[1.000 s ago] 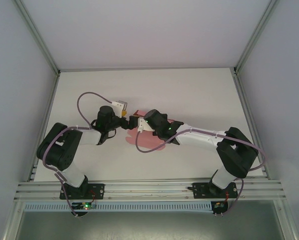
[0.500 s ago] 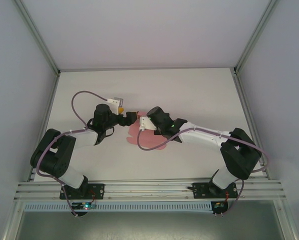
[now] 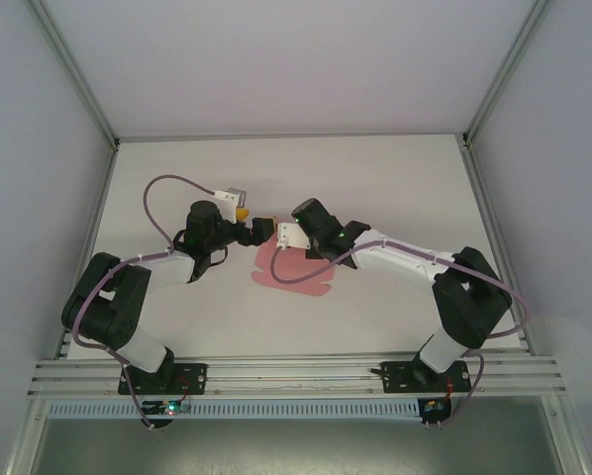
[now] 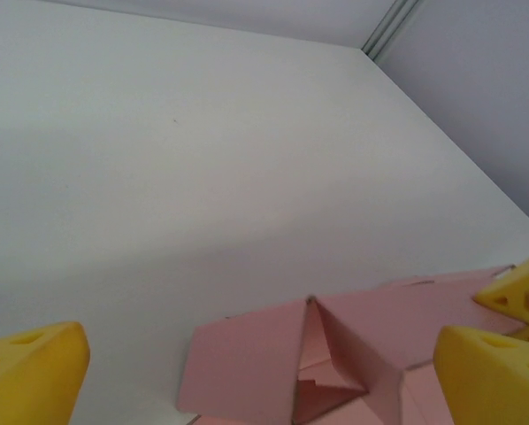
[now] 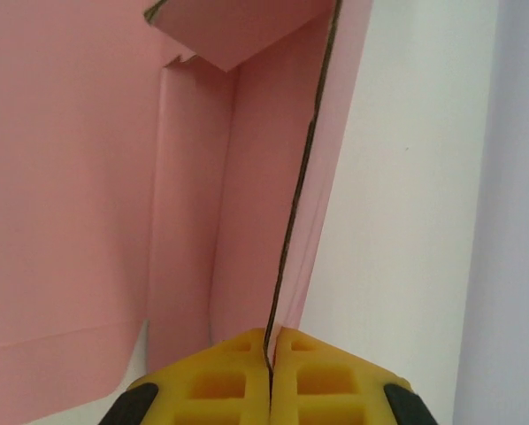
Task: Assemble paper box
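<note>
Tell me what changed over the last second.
The right arm swung its wrist toward the far side of the table, uncovering more of the pink sheet. The left arm drew its elbow back leftward. Unchanged: right gripper shut on the sheet's raised flap, left gripper open nearby, sheet in place.

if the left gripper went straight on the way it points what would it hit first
Most likely the paper box: its raised flap stands right between the open fingers of the left gripper, though depth is hard to judge.
</note>
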`<state>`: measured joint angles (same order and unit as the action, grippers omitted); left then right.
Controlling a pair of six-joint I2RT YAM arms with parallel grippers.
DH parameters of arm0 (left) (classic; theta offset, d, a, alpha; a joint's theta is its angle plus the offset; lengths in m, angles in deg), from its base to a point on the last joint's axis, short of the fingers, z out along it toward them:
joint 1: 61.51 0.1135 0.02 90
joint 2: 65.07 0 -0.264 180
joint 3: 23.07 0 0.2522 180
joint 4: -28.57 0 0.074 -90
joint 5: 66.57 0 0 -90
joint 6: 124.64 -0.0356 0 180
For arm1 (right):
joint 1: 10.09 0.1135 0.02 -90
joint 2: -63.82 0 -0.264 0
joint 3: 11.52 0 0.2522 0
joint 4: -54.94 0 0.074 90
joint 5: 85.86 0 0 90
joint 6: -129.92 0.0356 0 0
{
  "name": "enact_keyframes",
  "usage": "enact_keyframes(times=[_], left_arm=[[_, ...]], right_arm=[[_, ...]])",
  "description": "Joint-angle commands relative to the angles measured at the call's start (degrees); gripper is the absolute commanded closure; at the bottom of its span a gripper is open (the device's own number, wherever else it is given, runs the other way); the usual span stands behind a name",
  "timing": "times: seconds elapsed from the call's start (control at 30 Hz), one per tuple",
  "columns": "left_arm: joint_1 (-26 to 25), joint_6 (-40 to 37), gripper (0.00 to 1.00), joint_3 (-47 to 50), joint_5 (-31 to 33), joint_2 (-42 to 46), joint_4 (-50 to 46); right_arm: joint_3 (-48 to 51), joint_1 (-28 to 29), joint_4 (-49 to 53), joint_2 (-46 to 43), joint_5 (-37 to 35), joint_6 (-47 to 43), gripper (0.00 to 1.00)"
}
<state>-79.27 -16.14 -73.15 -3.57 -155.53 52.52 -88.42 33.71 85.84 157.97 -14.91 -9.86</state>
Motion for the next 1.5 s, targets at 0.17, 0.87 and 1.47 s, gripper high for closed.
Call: enact_keyframes(times=[0.17, 0.87, 1.47], left_arm=[[-0.17, 0.36, 0.0, -7.07, -1.22, -7.77, -1.06], [2.29, 6.26, 0.0, 0.51, 8.12, 4.07, -5.43], [5.48, 10.93, 0.05, 3.5, 19.62, 4.55, -6.49]], right_arm=[[-2.04, -2.17, 2.33, 7.38, 0.2, -0.72, 1.0], [11.39, 3.1, -20.71, 6.48, -10.45, -6.87, 1.0], [8.84, 0.4, -27.34, 1.15, -13.05, -19.54, 1.0]])
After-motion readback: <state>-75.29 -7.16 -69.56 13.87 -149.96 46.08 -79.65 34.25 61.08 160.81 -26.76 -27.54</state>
